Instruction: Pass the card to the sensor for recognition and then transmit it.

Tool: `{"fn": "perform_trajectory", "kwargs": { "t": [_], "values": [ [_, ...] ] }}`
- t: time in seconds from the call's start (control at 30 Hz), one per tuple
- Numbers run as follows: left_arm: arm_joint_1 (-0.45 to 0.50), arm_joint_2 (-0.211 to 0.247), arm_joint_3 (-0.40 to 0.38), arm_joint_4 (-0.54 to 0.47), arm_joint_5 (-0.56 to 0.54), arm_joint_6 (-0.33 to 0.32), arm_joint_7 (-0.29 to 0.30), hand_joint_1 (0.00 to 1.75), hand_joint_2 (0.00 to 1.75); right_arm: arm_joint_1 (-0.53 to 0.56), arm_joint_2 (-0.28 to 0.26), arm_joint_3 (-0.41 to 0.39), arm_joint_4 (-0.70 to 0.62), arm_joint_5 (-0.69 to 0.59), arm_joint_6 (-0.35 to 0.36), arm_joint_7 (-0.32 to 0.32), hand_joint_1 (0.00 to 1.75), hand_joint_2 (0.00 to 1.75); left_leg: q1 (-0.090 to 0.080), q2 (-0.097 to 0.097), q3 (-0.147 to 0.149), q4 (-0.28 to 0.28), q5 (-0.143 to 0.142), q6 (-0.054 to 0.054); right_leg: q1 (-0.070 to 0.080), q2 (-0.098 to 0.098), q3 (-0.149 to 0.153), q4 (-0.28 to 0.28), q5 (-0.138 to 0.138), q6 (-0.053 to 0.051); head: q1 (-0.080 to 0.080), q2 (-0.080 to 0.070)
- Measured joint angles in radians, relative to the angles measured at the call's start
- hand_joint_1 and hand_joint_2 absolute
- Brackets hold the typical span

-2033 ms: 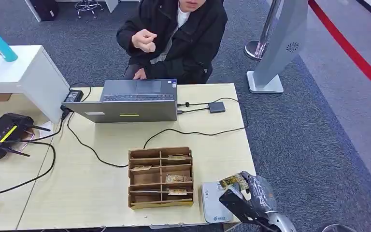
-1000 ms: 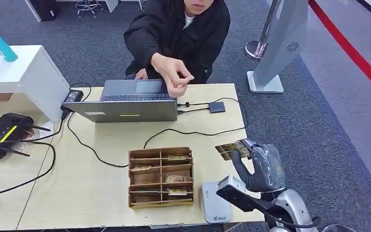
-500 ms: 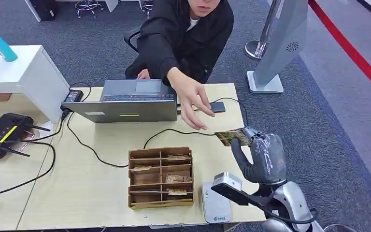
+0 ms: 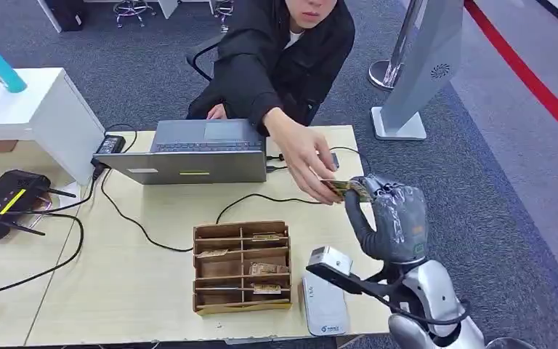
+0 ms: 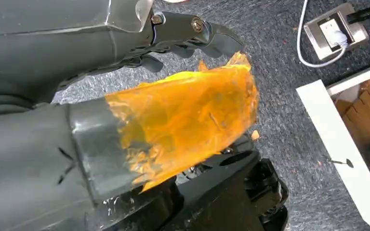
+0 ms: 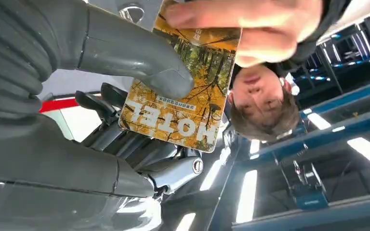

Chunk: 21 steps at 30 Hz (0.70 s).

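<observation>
My right hand (image 4: 394, 218) is raised over the table's right edge and pinches a yellow hotel card (image 4: 349, 190) between thumb and fingers. A person across the table reaches in, and their hand (image 4: 301, 161) grips the card's far end. In the right wrist view the card (image 6: 183, 96) sits under my thumb (image 6: 130, 53), with the person's fingers (image 6: 241, 19) on its other end. The white card sensor (image 4: 325, 305) lies at the table's front edge, below my hand. My left hand (image 5: 173, 110) hangs over the carpet with nothing in it; its thumb is wrapped in orange film.
A cardboard organiser (image 4: 241, 267) with several cards stands left of the sensor. A laptop (image 4: 196, 151) with cables sits at the back, a black router (image 4: 7, 200) at far left. A grey stand (image 4: 425, 73) rises on the carpet to the right.
My right hand lifted the card from above the sensor up and toward the person. The person leaned in, reached out, and now grips the card's far end.
</observation>
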Motion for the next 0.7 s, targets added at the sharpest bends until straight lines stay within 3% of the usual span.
{"fn": "perform_trajectory", "kwargs": {
  "t": [0.33, 0.37, 0.4, 0.7],
  "values": [
    [0.000, 0.000, 0.000, 0.000, -0.002, 0.000, 0.000, 0.00, 0.00, -0.011, 0.005, 0.006, 0.007, 0.004, 0.000, 0.002, 1.75, 1.75, 0.000, 0.000, 0.000, 0.000, 0.000, 0.000, 0.000, 0.000, 0.000, 0.000, 0.000, 0.000, 0.000, 0.000],
    [0.000, 0.000, 0.000, 0.000, -0.003, 0.000, 0.000, 0.00, 0.00, -0.015, 0.008, 0.009, 0.010, 0.004, 0.000, 0.004, 0.44, 1.75, 0.000, 0.000, 0.000, 0.000, 0.000, 0.000, 0.000, 0.000, 0.000, 0.000, 0.000, 0.000, 0.000, 0.000],
    [-0.001, 0.000, 0.000, 0.000, -0.008, -0.002, 0.002, 0.00, 0.00, -0.025, 0.013, 0.014, 0.017, 0.004, 0.001, 0.004, 0.26, 1.75, 0.000, 0.000, 0.000, 0.000, 0.000, 0.000, 0.000, 0.000, 0.000, 0.000, 0.000, 0.000, 0.000, 0.000],
    [-0.003, 0.000, 0.000, 0.000, -0.010, -0.006, 0.006, 0.00, 0.00, -0.051, 0.032, 0.039, 0.040, -0.002, 0.002, 0.004, 0.26, 1.75, 0.000, 0.000, 0.000, 0.000, 0.000, 0.000, 0.000, 0.000, 0.000, 0.000, 0.000, 0.000, 0.000, 0.000]
  ]
}}
